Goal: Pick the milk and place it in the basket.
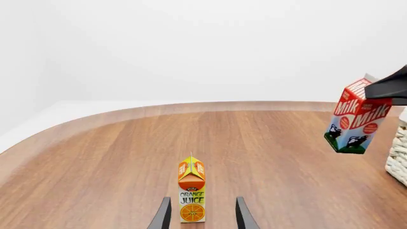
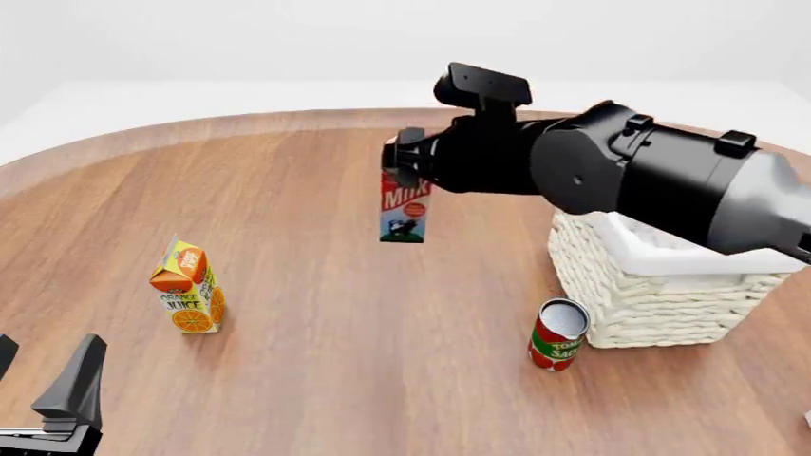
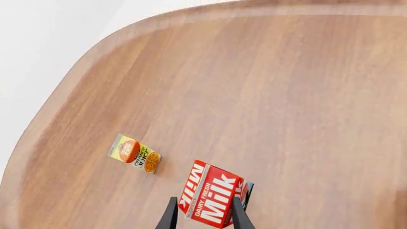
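The red milk (image 2: 405,211) carton hangs in the air above the table, left of the basket (image 2: 659,285). My right gripper (image 2: 403,163) is shut on the carton's top. In the right wrist view the milk (image 3: 213,193) sits between the two dark fingers (image 3: 169,215). From the left wrist view the milk (image 1: 356,119) appears lifted and tilted next to a strip of the wicker basket (image 1: 399,152). My left gripper (image 2: 45,380) stands open low at the front left, with nothing in it. The same open left gripper (image 1: 202,217) frames the juice carton from behind.
An orange juice carton (image 2: 186,288) stands upright at the left, ahead of my left gripper. A red-green can (image 2: 557,334) stands upright just in front of the basket's left corner. The curved table edge (image 2: 152,128) runs along the far side.
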